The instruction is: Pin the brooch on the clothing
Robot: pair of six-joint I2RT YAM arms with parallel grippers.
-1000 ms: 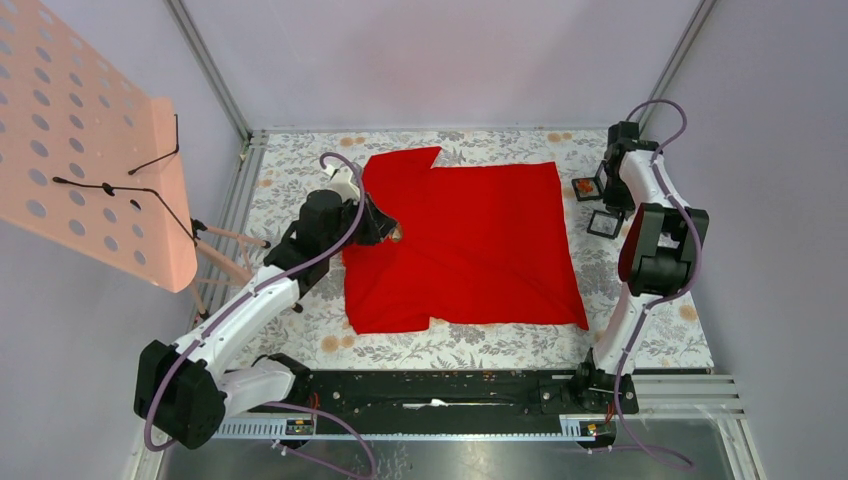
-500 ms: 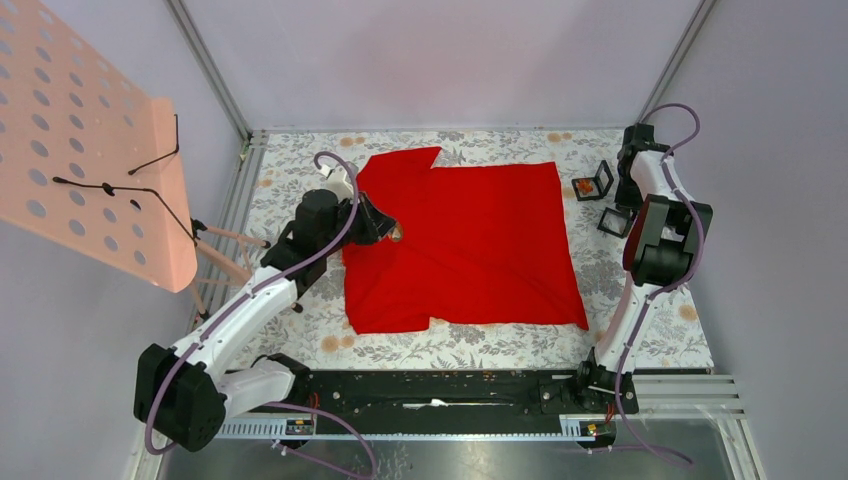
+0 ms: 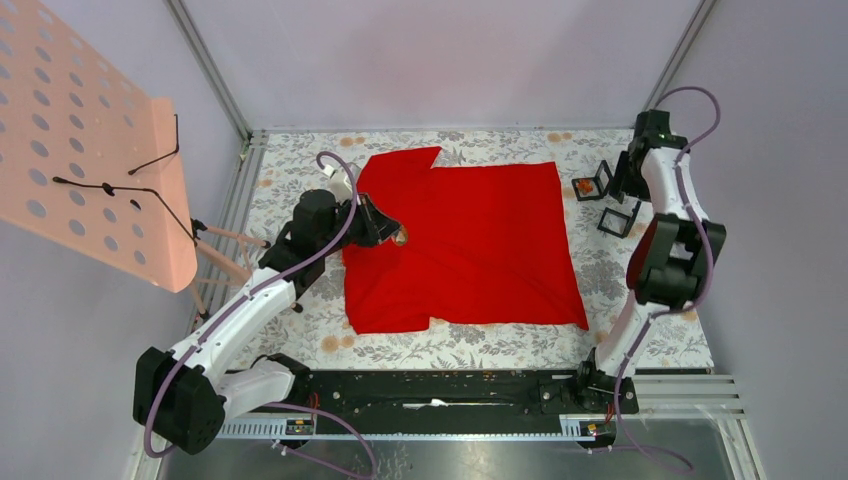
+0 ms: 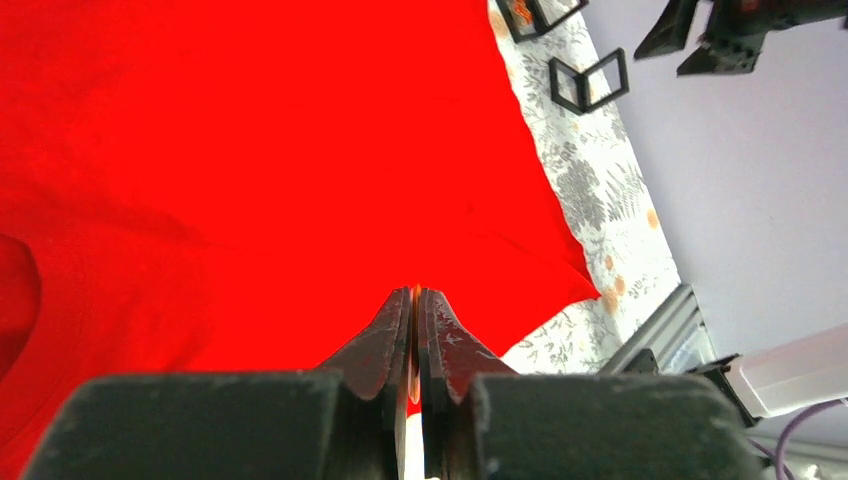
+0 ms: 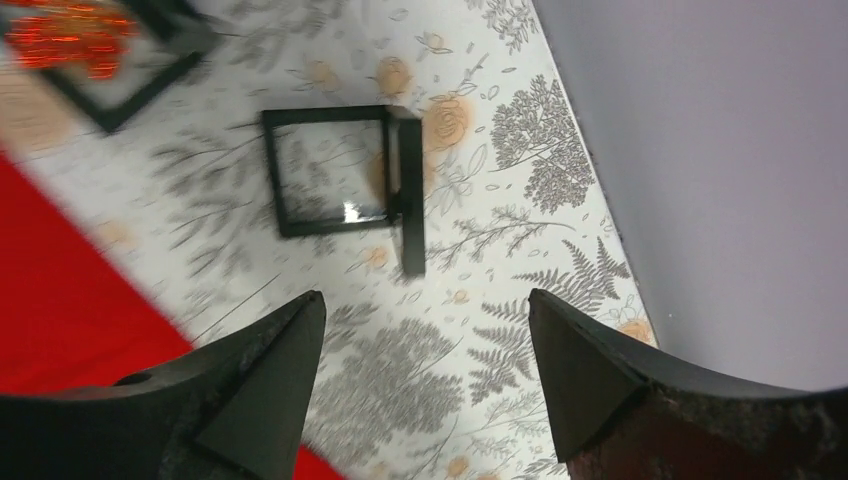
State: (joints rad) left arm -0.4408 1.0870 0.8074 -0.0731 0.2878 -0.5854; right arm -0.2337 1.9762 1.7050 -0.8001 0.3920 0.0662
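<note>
The red clothing [image 3: 480, 250] lies spread flat on the flowered table, and it fills the left wrist view [image 4: 250, 150]. My left gripper [image 3: 395, 235] hovers over the shirt's left part near the collar. Its jaws [image 4: 415, 292] are shut on a thin orange sliver, the brooch [image 4: 414, 300], seen edge-on. It shows as a small gold spot [image 3: 399, 237] from above. My right gripper [image 5: 422, 300] stands open with nothing between its fingers, above the bare tablecloth at the far right [image 3: 625, 183]. The shirt's edge [image 5: 50, 300] lies to its left.
Two small black frame boxes sit right of the shirt. One is propped open and empty [image 5: 345, 175] [image 3: 620, 218]. The other holds something orange [image 5: 75, 40] [image 3: 590, 186]. A pink perforated board on a stand [image 3: 90, 150] rises at the left. The enclosure wall [image 5: 720, 150] is close on the right.
My right gripper's jaws have spread wide and that arm has swung toward the back right. The nearer black frame box has shifted a little and now stands propped. The left arm has hardly moved.
</note>
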